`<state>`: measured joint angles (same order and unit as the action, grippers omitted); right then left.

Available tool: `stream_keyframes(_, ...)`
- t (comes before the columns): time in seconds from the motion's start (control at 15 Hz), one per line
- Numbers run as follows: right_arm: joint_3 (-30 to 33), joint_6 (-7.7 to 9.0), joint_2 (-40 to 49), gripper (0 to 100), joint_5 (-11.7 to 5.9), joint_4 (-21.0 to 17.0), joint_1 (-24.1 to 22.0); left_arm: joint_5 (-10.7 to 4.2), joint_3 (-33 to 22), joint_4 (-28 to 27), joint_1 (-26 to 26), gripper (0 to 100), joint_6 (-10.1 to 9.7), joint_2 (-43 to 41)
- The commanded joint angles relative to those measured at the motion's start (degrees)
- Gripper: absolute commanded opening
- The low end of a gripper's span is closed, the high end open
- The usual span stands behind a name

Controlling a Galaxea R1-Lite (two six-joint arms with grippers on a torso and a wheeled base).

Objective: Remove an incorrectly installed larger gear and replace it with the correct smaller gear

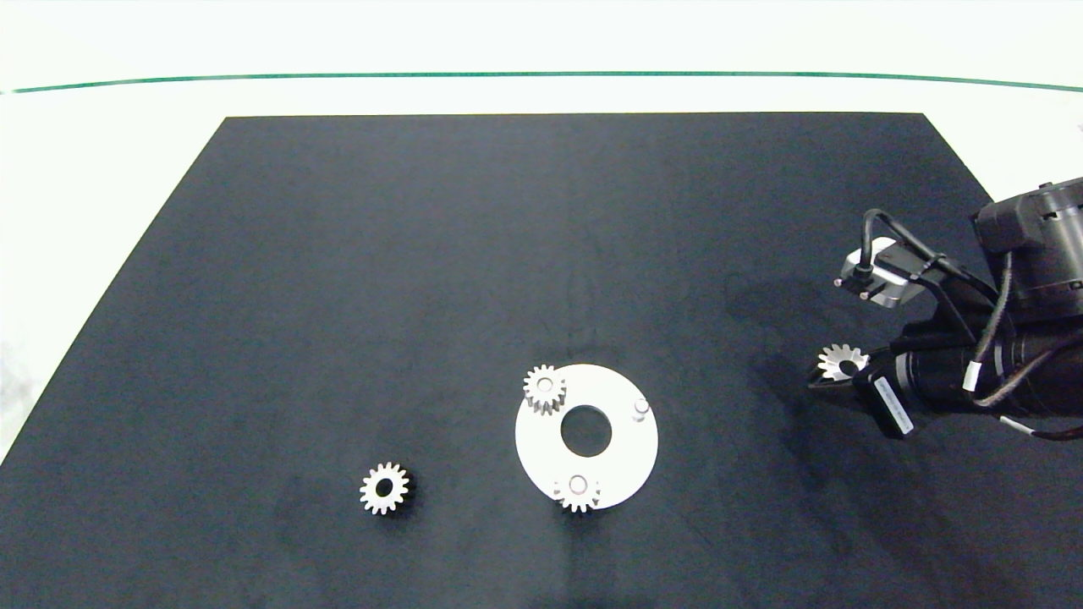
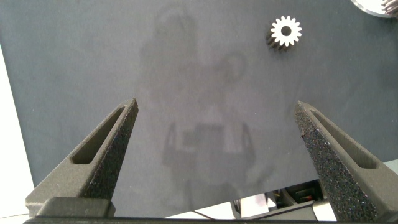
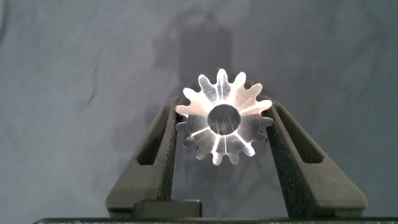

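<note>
My right gripper [image 1: 833,365] [image 3: 222,107] is shut on the larger gear [image 1: 843,362] [image 3: 245,107], a shiny gear with long pointed teeth, holding it above the mat to the right of the white disc plate [image 1: 622,461]. The plate carries two small gears [image 1: 544,388] [image 1: 578,490] and one bare peg [image 1: 640,408]. The smaller gear [image 1: 384,488] [image 2: 286,31] lies loose on the mat, left of the plate. In the left wrist view my left gripper [image 2: 216,104] hangs open over bare mat, short of that gear. The left arm is out of the head view.
Everything lies on a black mat [image 1: 423,254] laid on a white table [image 1: 101,169]. A green line [image 1: 541,74] runs across the table's far side. The right arm [image 1: 1015,338] enters from the right edge.
</note>
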<state>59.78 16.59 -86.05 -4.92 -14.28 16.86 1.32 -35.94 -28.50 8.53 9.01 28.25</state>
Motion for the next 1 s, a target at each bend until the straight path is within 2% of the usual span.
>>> stream_keyframes(0.07,-2.9,0.20,-1.8,25,-0.17,3.9,-1.9,0.00,0.2,-0.2,0.0,100,0.04,0.1)
stream_keyframes(0.2,-4.1,0.11,-1.9,25,-0.17,5.3,-1.8,0.00,0.3,-0.2,0.0,100,0.04,0.1)
stream_keyframes(0.47,-4.6,0.11,-1.8,25,-0.08,5.3,-1.7,-0.09,0.3,-0.2,0.0,100,0.04,0.0)
stream_keyframes(0.53,-4.7,0.02,-1.8,100,0.00,5.3,-1.7,-0.09,0.3,-0.2,0.0,100,0.04,0.0)
stream_keyframes(0.6,-5.1,0.02,-1.7,100,0.00,5.3,-1.7,0.00,0.4,-0.2,-0.1,100,0.04,0.0)
stream_keyframes(0.73,-5.6,-1.03,-1.5,100,0.00,5.3,-1.6,-0.09,0.4,-0.2,0.0,100,0.13,0.0)
stream_keyframes(1.0,-5.6,-1.21,-0.3,100,0.35,5.2,-1.7,-0.17,0.3,-0.2,0.0,100,0.31,0.0)
